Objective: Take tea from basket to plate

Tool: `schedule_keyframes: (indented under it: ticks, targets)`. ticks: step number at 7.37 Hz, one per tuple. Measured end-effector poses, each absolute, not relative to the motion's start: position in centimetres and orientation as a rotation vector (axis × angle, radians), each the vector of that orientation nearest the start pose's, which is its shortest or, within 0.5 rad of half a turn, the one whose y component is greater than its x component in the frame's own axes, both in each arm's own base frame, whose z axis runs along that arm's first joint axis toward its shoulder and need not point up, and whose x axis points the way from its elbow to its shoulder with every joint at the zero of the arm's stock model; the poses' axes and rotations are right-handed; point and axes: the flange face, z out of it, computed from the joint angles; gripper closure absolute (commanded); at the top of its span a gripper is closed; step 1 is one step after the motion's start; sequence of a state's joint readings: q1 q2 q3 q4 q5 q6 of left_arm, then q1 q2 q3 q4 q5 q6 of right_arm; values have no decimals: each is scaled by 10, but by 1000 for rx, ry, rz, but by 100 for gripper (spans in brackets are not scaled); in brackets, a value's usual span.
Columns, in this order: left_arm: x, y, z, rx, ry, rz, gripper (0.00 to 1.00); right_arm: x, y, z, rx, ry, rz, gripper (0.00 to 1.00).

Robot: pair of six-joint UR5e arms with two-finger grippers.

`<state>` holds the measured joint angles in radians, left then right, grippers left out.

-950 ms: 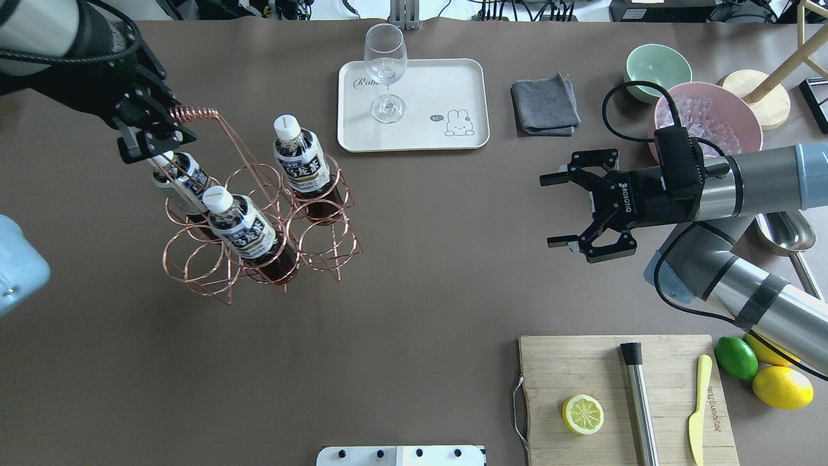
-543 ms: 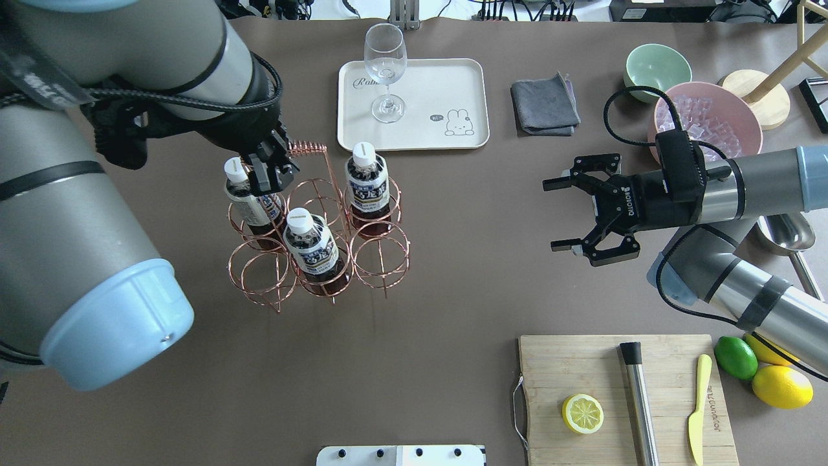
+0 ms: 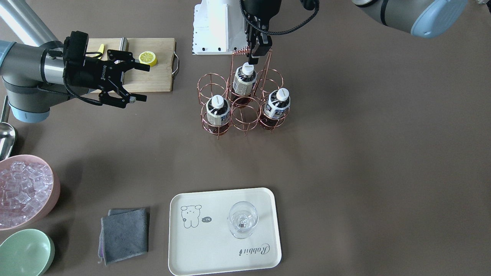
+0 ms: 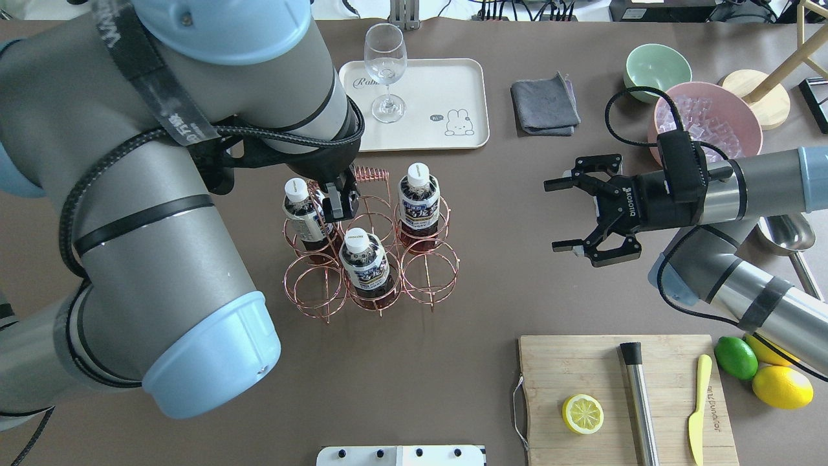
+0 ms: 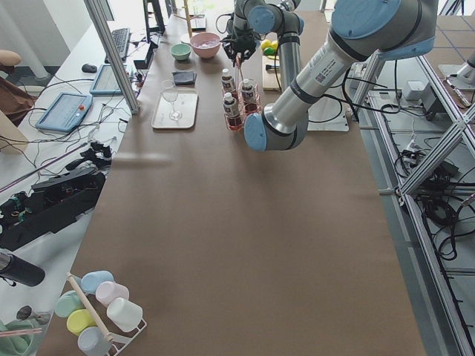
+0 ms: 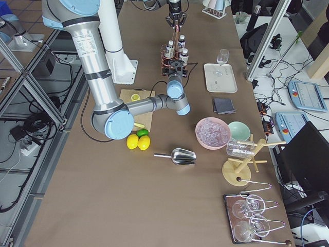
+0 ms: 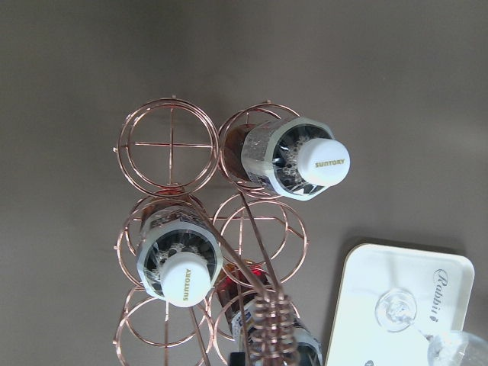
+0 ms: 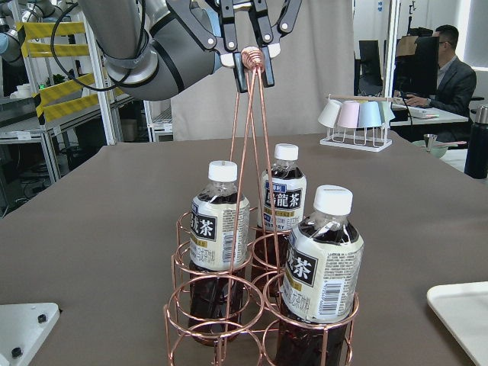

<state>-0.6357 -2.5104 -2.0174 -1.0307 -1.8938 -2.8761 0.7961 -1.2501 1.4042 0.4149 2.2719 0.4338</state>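
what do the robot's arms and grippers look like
The left arm and right arm are silver-grey tubes with pale blue joint caps and black bands, with black cables running along them. The left gripper and right gripper are black with two fingers; the right carries white ROBOTIQ lettering.

basket [image 4: 399,262] carried rightward by left tool [image 4: 341,207], nearer plate [image 4: 446,84]

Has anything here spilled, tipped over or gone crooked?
Nothing stands out. The three tea bottles stand upright in the basket with their caps on. The wine glass stands upright on the plate, and no spill shows on the table.
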Motion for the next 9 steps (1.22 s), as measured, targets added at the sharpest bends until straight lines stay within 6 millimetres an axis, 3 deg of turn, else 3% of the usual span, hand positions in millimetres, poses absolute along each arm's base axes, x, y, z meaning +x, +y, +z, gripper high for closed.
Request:
schedule_keyframes:
  ticks: [5, 9]
  targets:
    - [414, -412, -5, -648, 798, -1647, 100, -323, -429, 381, 1482, -1532, -945, 1]
    - [427, -417, -14, -644, 796, -1652, 100, -324, -429, 380, 1483, -1532, -943, 1]
